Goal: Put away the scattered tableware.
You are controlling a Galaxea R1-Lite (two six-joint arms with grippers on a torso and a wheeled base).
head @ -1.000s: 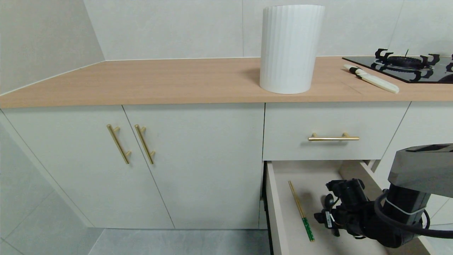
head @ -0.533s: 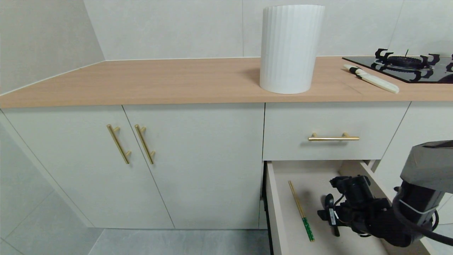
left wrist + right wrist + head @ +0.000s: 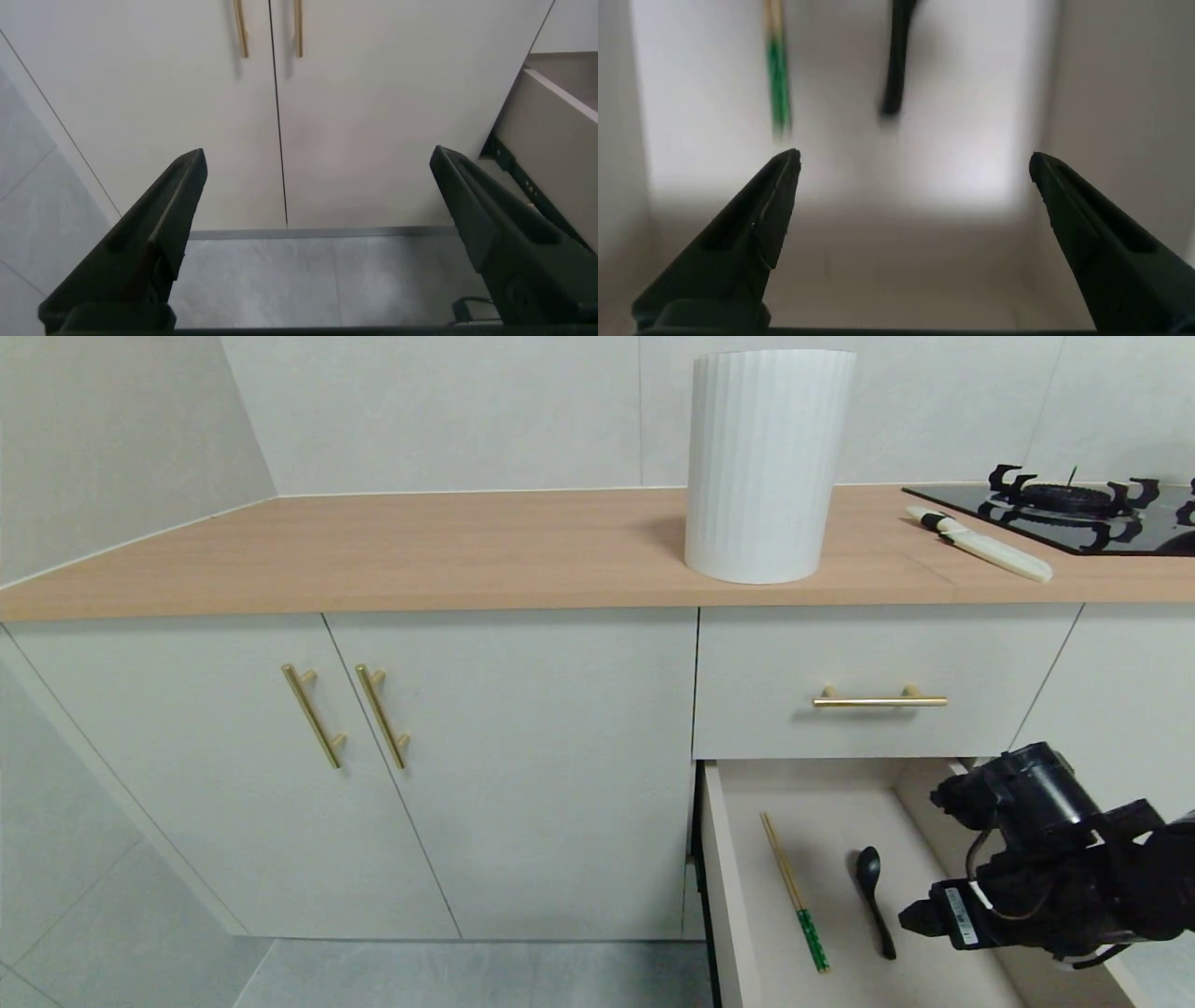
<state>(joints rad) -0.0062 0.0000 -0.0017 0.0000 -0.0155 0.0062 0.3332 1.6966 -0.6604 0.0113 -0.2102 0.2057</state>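
Observation:
The lower drawer (image 3: 724, 877) stands pulled out. On its floor lie a pair of wooden chopsticks with green ends (image 3: 792, 891) and, to their right, a black spoon (image 3: 873, 898). My right gripper (image 3: 924, 917) hangs just right of the spoon, above the drawer, open and holding nothing. Its wrist view looks down between its open fingers (image 3: 915, 233) at the spoon's handle (image 3: 896, 65) and the chopsticks (image 3: 775, 79). A white-handled knife (image 3: 980, 543) lies on the countertop near the stove. My left gripper (image 3: 318, 243) is open and low, in front of the cabinet doors (image 3: 280, 103).
A tall white ribbed container (image 3: 767, 467) stands on the wooden countertop (image 3: 420, 546) above the drawers. The black gas stove (image 3: 1074, 504) is at the far right. The upper drawer (image 3: 878, 681) with its gold handle is closed. Grey floor tiles (image 3: 308, 280) lie below the cabinet.
My right gripper has let go of the black spoon, which now lies in the drawer, and has drawn back to the right and upward.

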